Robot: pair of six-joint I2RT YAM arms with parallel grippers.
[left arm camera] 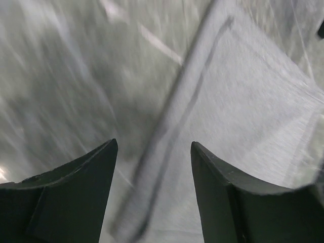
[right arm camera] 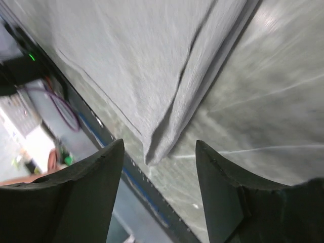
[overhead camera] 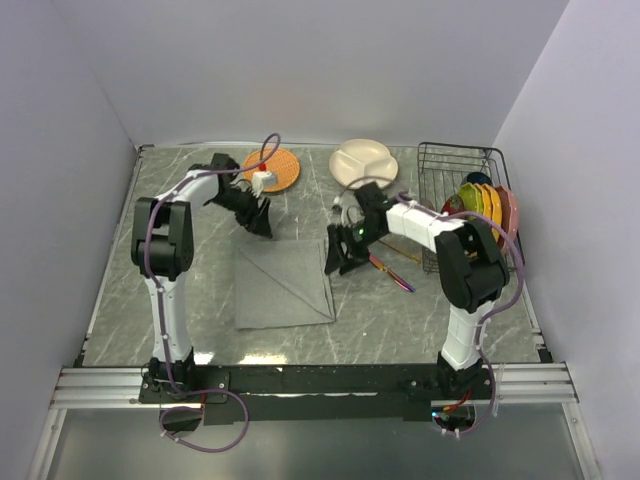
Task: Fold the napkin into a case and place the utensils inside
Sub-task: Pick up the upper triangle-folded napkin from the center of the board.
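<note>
soft grey napkin (overhead camera: 283, 285), flat, diagonal crease, L claw (left arm camera: 154, 147) & R claw (right arm camera: 159, 144) spread

The left arm (overhead camera: 168, 305) and right arm (overhead camera: 462, 338) had white links, black joints, looping purple cables (overhead camera: 148, 240) and dark wedge-shaped fingers (left arm camera: 76, 192).

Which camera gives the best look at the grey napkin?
The top external view: the whole napkin lies flat, its diagonal crease visible. Left wrist shows only a broad part with a fold; right wrist only a broad part with a long folded edge.
</note>
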